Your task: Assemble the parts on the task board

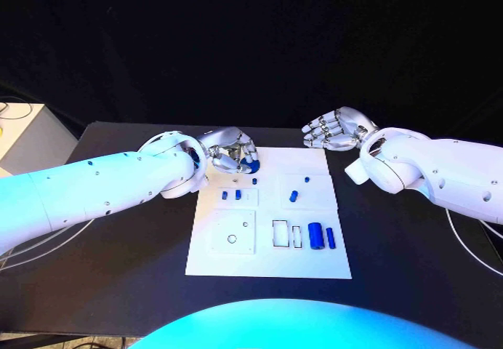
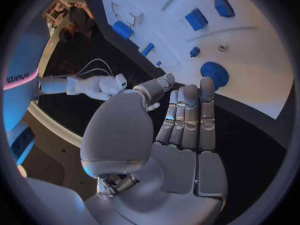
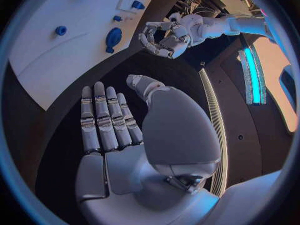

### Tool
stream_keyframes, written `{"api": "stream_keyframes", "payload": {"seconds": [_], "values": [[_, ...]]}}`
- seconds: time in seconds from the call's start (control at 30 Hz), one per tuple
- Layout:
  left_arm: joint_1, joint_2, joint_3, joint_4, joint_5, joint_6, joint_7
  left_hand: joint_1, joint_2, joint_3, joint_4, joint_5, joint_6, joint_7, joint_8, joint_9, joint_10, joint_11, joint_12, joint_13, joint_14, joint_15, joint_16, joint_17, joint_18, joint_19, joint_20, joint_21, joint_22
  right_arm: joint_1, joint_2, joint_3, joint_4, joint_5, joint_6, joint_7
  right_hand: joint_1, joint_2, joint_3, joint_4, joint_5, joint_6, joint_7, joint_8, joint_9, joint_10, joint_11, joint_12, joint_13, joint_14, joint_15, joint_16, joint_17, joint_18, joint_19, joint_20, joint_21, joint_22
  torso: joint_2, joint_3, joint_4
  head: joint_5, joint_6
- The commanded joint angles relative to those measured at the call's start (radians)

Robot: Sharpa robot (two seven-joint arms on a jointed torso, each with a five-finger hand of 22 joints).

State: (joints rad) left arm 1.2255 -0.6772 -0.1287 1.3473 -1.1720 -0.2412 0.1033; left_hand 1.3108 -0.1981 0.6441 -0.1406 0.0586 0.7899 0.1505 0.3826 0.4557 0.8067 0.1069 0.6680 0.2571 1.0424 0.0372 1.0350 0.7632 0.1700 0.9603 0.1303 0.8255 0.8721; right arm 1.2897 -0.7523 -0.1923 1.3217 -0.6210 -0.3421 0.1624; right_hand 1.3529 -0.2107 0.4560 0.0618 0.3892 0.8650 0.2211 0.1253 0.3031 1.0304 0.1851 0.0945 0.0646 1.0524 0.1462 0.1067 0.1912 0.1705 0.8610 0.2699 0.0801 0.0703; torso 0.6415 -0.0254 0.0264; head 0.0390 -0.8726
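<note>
Head view. I see the white board (image 1: 270,258) in the middle of the black table (image 1: 126,269). My left hand (image 1: 232,153) hangs over the board's far left corner, fingers curled above a blue part (image 1: 251,166); the fingers do not grip it. My right hand (image 1: 336,129) hovers beyond the board's far right corner, over bare table, fingers loosely curled and holding nothing. On the board, two small blue parts (image 1: 232,194) lie side by side in a left panel, another small part (image 1: 296,194) sits to their right, and two longer blue cylinders (image 1: 322,237) lie next to each other near the right edge, beside a rectangular slot (image 1: 281,233).

Left wrist view. My left hand (image 2: 187,130) has its fingers extended and close together, thumb apart, palm empty. A round blue part (image 2: 214,73) sits on the board just past the fingertips (image 2: 207,82); they do not touch it. Two blue blocks (image 2: 195,19) lie further along the board.

Right wrist view. My right hand (image 3: 109,127) is flat, fingers straight and together, holding nothing, over the dark table beside the board (image 3: 56,60). The left hand (image 3: 161,37) shows opposite, fingers curled.
</note>
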Motion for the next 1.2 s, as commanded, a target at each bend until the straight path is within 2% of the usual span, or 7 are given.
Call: {"api": "stream_keyframes", "payload": {"seconds": [0.03, 0.13, 0.3, 0.5, 0.87, 1.13, 1.2], "values": [[-0.001, 0.021, -0.007, -0.021, -0.206, 0.018, -0.016, 0.003, -0.004, 0.001, 0.003, 0.000, 0.001, -0.010, -0.003, -0.013, -0.011, -0.001, -0.001, -0.009, 0.017, -0.004, 0.029, 0.004, 0.014, 0.018, -0.002, 0.017, 0.009, -0.002, 0.001, 0.000, 0.000, -0.019, -0.001, 0.023, 0.000, 0.007, 0.008, 0.000, 0.003, 0.005, 0.019, -0.001, 0.001, 0.006, -0.002, -0.004, -0.001, 0.008, 0.000, 0.006, 0.001, 0.016, 0.008, 0.000, 0.004, 0.000, 0.003, 0.0004, -0.0031, -0.001, 0.000], [-0.003, 0.046, -0.014, -0.045, -0.246, 0.039, -0.025, 0.006, -0.005, 0.009, 0.008, 0.000, 0.005, -0.015, -0.002, -0.031, -0.004, -0.007, 0.015, -0.019, 0.099, -0.010, 0.113, 0.074, 0.012, 0.061, -0.008, 0.058, 0.036, -0.002, 0.001, 0.000, 0.000, -0.020, -0.001, 0.023, -0.001, 0.006, 0.008, 0.000, 0.003, 0.005, 0.020, -0.001, 0.001, 0.006, -0.001, -0.004, -0.001, 0.009, 0.000, 0.006, 0.001, 0.016, 0.008, 0.000, 0.003, 0.000, 0.003, 0.0011, -0.0051, -0.001, 0.000], [-0.004, 0.080, -0.020, -0.078, -0.290, 0.052, -0.031, -0.008, -0.018, 0.009, 0.018, -0.001, 0.004, -0.027, -0.001, -0.047, -0.026, -0.011, 0.006, -0.039, 0.137, -0.020, 0.149, 0.081, -0.004, 0.129, -0.016, 0.133, 0.102, -0.003, 0.002, 0.000, 0.001, -0.020, -0.002, 0.023, -0.001, 0.006, 0.008, 0.000, 0.003, 0.005, 0.020, -0.001, 0.001, 0.006, -0.001, -0.004, -0.001, 0.009, 0.000, 0.006, 0.001, 0.016, 0.008, 0.000, 0.003, 0.000, 0.003, 0.0025, -0.0058, -0.001, 0.000], [-0.004, 0.114, -0.027, -0.109, -0.325, 0.080, -0.043, -0.010, -0.023, 0.014, 0.023, -0.001, 0.009, -0.035, -0.003, -0.059, -0.034, -0.016, -0.011, -0.060, 0.158, -0.033, 0.164, 0.076, -0.015, 0.171, -0.026, 0.178, 0.142, -0.003, 0.003, 0.000, 0.004, -0.020, -0.001, 0.023, -0.002, 0.006, 0.009, 0.000, 0.003, 0.004, 0.021, -0.002, 0.000, 0.006, -0.001, -0.004, -0.001, 0.009, 0.000, 0.006, 0.001, 0.015, 0.009, -0.001, 0.003, 0.000, 0.003, 0.0013, -0.0050, -0.003, 0.000], [-0.004, 0.148, -0.031, -0.145, -0.366, 0.157, -0.061, -0.009, -0.024, 0.024, 0.026, -0.001, 0.032, -0.037, 0.000, -0.068, -0.013, -0.019, -0.019, -0.075, 0.166, -0.035, 0.174, 0.068, -0.019, 0.185, -0.029, 0.194, 0.157, -0.003, 0.005, 0.000, 0.004, -0.020, 0.001, 0.023, -0.003, 0.005, 0.009, 0.000, 0.003, 0.004, 0.021, -0.002, 0.000, 0.006, 0.000, -0.005, -0.001, 0.009, 0.000, 0.006, 0.001, 0.015, 0.009, -0.001, 0.003, 0.000, 0.002, 0.0015, -0.0045, -0.006, 0.000], [-0.005, 0.170, -0.040, -0.163, -0.371, 0.171, -0.055, -0.010, -0.025, 0.030, 0.028, -0.001, 0.041, -0.034, -0.009, -0.080, 0.011, -0.021, -0.021, -0.084, 0.175, -0.030, 0.187, 0.071, -0.022, 0.193, -0.027, 0.204, 0.167, -0.003, 0.006, 0.000, 0.005, -0.020, 0.001, 0.022, -0.010, 0.003, 0.009, 0.003, 0.004, 0.003, 0.024, -0.004, 0.000, 0.003, 0.002, -0.007, -0.002, 0.007, 0.002, 0.005, 0.001, 0.014, 0.009, 0.000, 0.001, -0.001, 0.003, -0.0004, -0.0049, -0.006, 0.000], [-0.005, 0.174, -0.041, -0.166, -0.372, 0.176, -0.054, -0.010, -0.024, 0.032, 0.029, -0.001, 0.044, -0.032, -0.012, -0.083, 0.017, -0.021, -0.021, -0.085, 0.177, -0.028, 0.191, 0.073, -0.023, 0.195, -0.025, 0.208, 0.170, -0.003, 0.007, 0.000, 0.006, -0.020, 0.002, 0.021, -0.010, 0.003, 0.009, 0.003, 0.004, 0.003, 0.024, -0.004, 0.000, 0.003, 0.002, -0.007, -0.002, 0.007, 0.002, 0.005, 0.001, 0.014, 0.009, 0.000, 0.001, -0.001, 0.003, 0.0002, -0.0056, -0.006, 0.000]]}}
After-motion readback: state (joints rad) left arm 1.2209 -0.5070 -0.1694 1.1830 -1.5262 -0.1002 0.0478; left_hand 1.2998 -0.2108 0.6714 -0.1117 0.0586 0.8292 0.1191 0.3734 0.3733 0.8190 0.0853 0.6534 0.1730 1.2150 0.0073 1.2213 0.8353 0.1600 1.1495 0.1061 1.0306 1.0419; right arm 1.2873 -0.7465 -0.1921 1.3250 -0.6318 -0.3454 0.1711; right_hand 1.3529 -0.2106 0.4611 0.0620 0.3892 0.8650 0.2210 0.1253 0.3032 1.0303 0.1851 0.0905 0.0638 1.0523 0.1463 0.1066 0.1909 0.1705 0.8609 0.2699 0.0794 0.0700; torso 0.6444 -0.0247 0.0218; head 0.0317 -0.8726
